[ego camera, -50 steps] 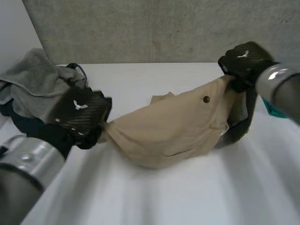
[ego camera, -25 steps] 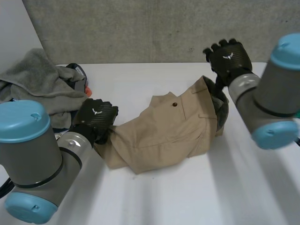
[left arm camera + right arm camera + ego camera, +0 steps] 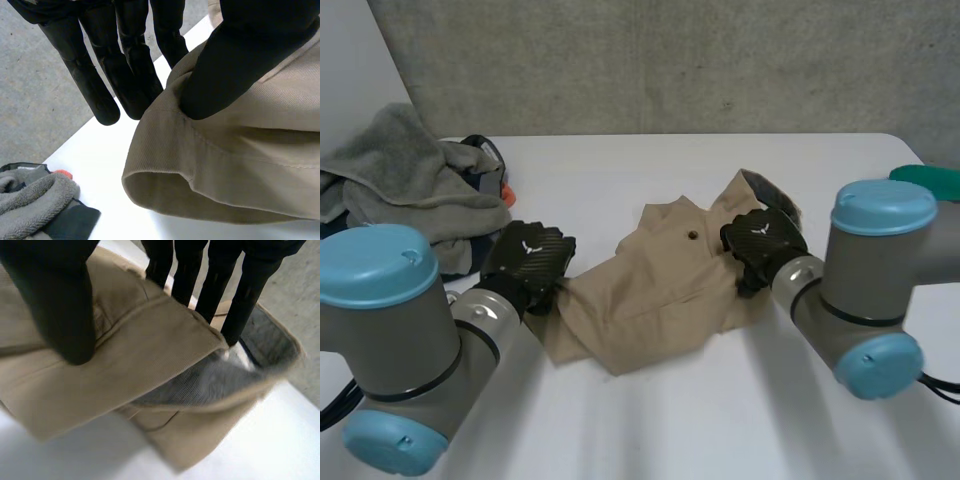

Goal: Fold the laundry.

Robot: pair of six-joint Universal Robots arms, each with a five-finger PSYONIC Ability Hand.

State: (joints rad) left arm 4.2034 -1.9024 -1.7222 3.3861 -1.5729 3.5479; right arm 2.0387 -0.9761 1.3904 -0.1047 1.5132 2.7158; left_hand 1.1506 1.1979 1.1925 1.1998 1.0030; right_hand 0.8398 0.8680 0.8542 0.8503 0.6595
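- Tan garment [image 3: 650, 290]: twill weave, stitched seams, one small dark round button [image 3: 692, 236]; lies crumpled and partly doubled over at the middle of the white table [image 3: 720, 420], between the two hands
- Lining [image 3: 215, 380]: grey, finely striped, showing inside the turned-back band at the garment's right end
- Hem at the garment's left end: rolled into a soft rounded fold, as seen in the left wrist view
- Left hand [image 3: 528, 262]: black, woven-carbon look; at the garment's left end, thumb [image 3: 235, 55] pressed onto the cloth, straight fingers [image 3: 100, 75] on the far side of the edge, pinching it
- Right hand [image 3: 763, 238]: same make; at the garment's right end, thumb [image 3: 55, 305] on top of the band, straight fingers [image 3: 220, 285] behind its folded edge, cloth not gripped between
- Laundry pile [image 3: 400, 170]: grey terry towel heaped over darker pieces, at the table's left back corner, well apart from the garment
- Orange scrap [image 3: 508, 195]: at the pile's right edge
- Teal object [image 3: 930, 178]: at the table's right edge, beyond the right arm
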